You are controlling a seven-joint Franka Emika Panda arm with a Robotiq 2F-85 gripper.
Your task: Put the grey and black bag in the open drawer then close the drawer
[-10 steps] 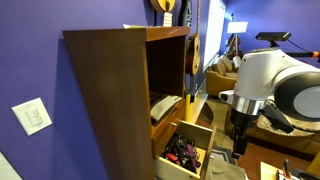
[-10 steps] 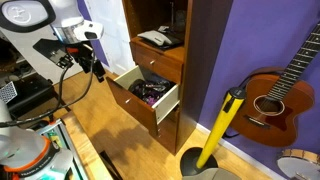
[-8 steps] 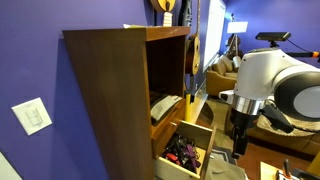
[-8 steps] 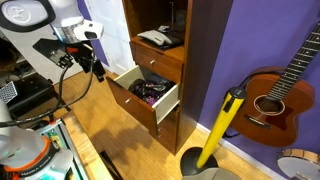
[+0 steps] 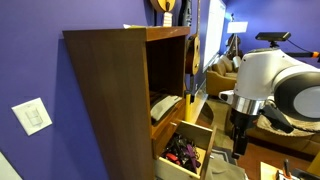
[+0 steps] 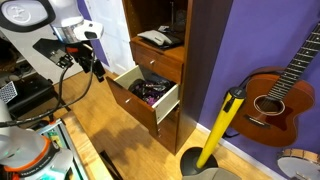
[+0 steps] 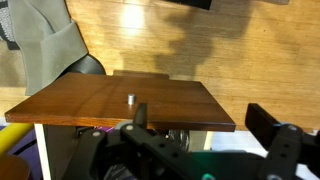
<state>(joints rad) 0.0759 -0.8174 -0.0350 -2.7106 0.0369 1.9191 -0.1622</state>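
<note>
Before the brown cabinet [image 5: 105, 90], the gripper [image 6: 97, 73] hovers wide and empty facing the open drawer [image 6: 133, 105], the grey and black bag [image 6: 155, 39] on the shelf [image 6: 145, 46] above apparently awaiting pickup.

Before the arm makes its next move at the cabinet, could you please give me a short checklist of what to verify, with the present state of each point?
1. Is the drawer pulled out? Ok, it is open in both exterior views.
2. Is the gripper empty? Ok, the jaws are apart with nothing between them in the wrist view.
3. Does the gripper face the drawer front and its knob? Ok, and it is apart from them.
4. Is the grey and black bag inside the drawer? Cannot tell; the dark items lying there are too small to name.
5. Does anything stick up above the drawer's rim? Cannot tell.
</note>
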